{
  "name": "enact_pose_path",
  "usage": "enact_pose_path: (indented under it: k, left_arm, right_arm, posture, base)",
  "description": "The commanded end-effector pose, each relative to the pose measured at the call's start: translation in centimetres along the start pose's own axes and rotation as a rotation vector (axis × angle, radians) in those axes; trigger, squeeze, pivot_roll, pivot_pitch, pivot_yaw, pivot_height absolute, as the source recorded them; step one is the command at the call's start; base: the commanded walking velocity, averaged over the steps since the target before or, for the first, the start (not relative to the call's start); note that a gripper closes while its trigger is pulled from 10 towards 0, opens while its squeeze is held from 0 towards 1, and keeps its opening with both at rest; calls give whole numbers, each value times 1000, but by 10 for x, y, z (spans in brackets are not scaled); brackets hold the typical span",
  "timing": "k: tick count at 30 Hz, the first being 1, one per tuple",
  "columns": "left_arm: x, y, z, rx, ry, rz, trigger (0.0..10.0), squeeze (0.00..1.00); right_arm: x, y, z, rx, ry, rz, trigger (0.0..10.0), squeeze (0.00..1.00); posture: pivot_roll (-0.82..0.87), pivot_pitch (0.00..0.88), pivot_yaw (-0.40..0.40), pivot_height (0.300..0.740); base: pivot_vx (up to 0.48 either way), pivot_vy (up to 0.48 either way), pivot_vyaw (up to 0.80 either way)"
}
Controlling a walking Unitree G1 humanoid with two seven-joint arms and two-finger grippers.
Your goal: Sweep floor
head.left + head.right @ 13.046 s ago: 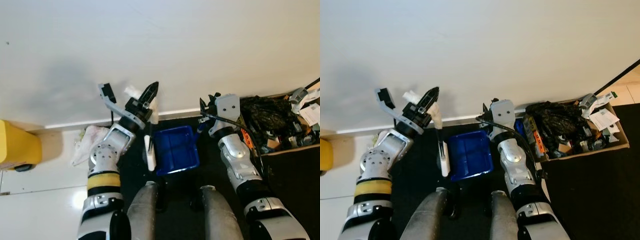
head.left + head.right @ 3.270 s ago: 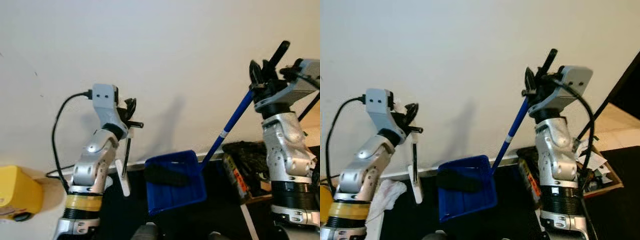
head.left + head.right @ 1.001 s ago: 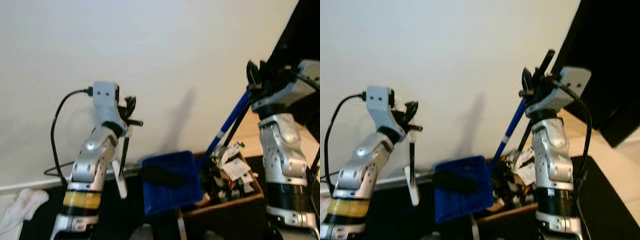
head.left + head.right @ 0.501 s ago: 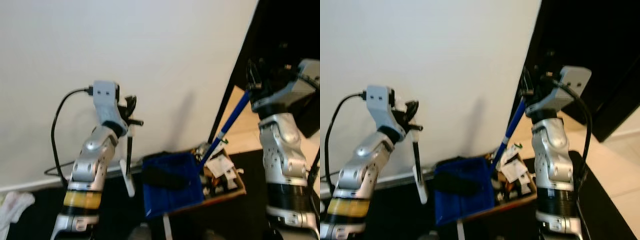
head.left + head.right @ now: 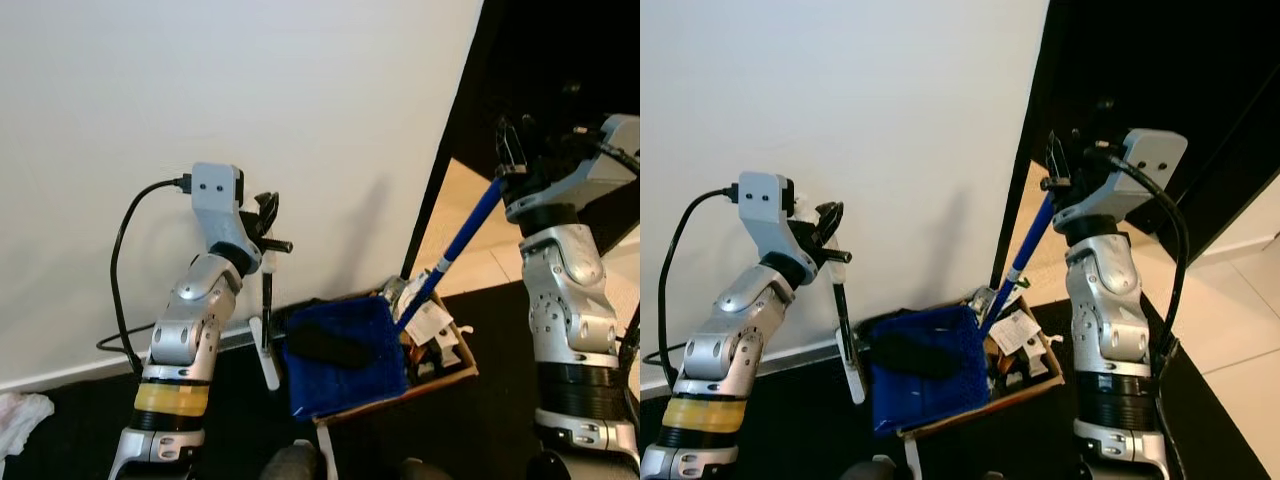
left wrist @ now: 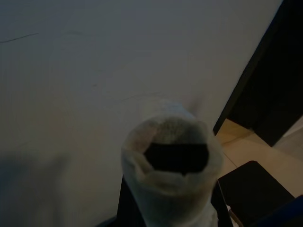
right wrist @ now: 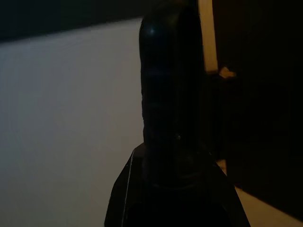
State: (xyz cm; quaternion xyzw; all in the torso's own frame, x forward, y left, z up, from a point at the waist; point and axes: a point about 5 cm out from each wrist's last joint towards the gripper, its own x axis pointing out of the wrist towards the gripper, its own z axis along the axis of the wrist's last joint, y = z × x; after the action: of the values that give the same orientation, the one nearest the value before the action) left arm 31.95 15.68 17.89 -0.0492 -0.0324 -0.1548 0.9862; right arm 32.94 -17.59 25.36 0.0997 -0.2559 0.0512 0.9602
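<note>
My left gripper (image 5: 266, 214) is raised at chest height and shut on the top of a small brush (image 5: 266, 305). Its black handle hangs down and ends in a white head (image 5: 269, 364) near the wall's base. In the left wrist view the handle's white wrapped end (image 6: 173, 189) sits between the fingers. My right gripper (image 5: 516, 152) is held high and shut on the long blue pole (image 5: 458, 243) of a blue dustpan (image 5: 343, 358). The pan hangs low between my arms, tilted, with something dark lying in it. The right wrist view is dark, with the pole's end (image 7: 173, 94) up close.
A white wall (image 5: 230, 90) stands straight ahead; a dark doorway (image 5: 560, 60) opens to its right, with tan tiles beyond. A cardboard box (image 5: 446, 360) of clutter sits behind the dustpan. A white cloth (image 5: 18, 415) lies far left. The floor under me is black.
The whole view has swung to the right: the wall, box and cloth have slid left and the dark doorway has come in. Both arms have risen and keep the same hold.
</note>
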Motion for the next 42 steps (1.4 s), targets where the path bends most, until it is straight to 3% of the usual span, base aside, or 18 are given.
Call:
enact_pose_path:
  k: [1, 7, 11, 15, 18, 22, 23, 34, 36, 38, 40, 42]
  left_arm:
    - [-2, 1, 3, 2, -24, 9, 10000, 0]
    - [-5, 3, -3, 6, -1, 22, 10000, 0]
    - [-6, 5, -5, 7, 6, 30, 10000, 0]
    - [-23, 13, -31, 0, 78, 69, 10000, 0]
    - [-36, 14, -43, -11, 109, 92, 10000, 0]
    - [-42, 12, -47, -21, 119, 99, 10000, 0]
    - [-44, 10, -49, -24, 123, 104, 10000, 0]
    - [-47, 5, -49, -38, 108, 112, 10000, 0]
    - [-47, 4, -49, -40, 106, 114, 10000, 0]
    - [-47, 4, -49, -41, 106, 114, 10000, 0]
    - [-45, 2, -49, -42, 103, 111, 10000, 0]
    - [-44, 2, -49, -42, 103, 111, 10000, 0]
  right_arm:
    - [8, 3, 20, -12, -121, 0, 10000, 0]
    - [32, 22, 36, -53, -210, 52, 10000, 0]
    - [38, 28, 39, -71, -227, 76, 10000, 0]
    - [63, 54, 46, -188, -272, 194, 10000, 0]
    - [74, 69, 49, -414, -338, 245, 10000, 0]
    - [79, 78, 51, -452, -375, 279, 10000, 0]
    - [80, 85, 52, -497, -401, 299, 10000, 0]
    - [79, 121, 42, -585, -463, 470, 10000, 0]
    - [73, 138, 30, -631, -463, 584, 10000, 0]
    - [70, 143, 25, -649, -460, 622, 10000, 0]
    - [55, 159, 5, -731, -457, 774, 10000, 0]
    - [51, 163, 0, -744, -459, 810, 10000, 0]
  posture:
    - [139, 38, 55, 740]
    - [150, 44, 46, 740]
    - [150, 44, 46, 740]
    - [167, 50, 13, 740]
    - [184, 53, -7, 740]
    - [192, 53, -16, 740]
    - [202, 57, -26, 740]
    - [218, 62, -49, 740]
    - [216, 62, -52, 740]
    - [213, 61, -52, 740]
    - [210, 60, -53, 740]
    - [209, 60, -53, 740]
  base:
    - [0, 0, 0]
    - [0, 0, 0]
    - [0, 0, 0]
    - [0, 0, 0]
    - [0, 0, 0]
    - [0, 0, 0]
    - [0, 0, 0]
    - [0, 0, 0]
    - [0, 0, 0]
    - [0, 0, 0]
    - [0, 0, 0]
    - [0, 0, 0]
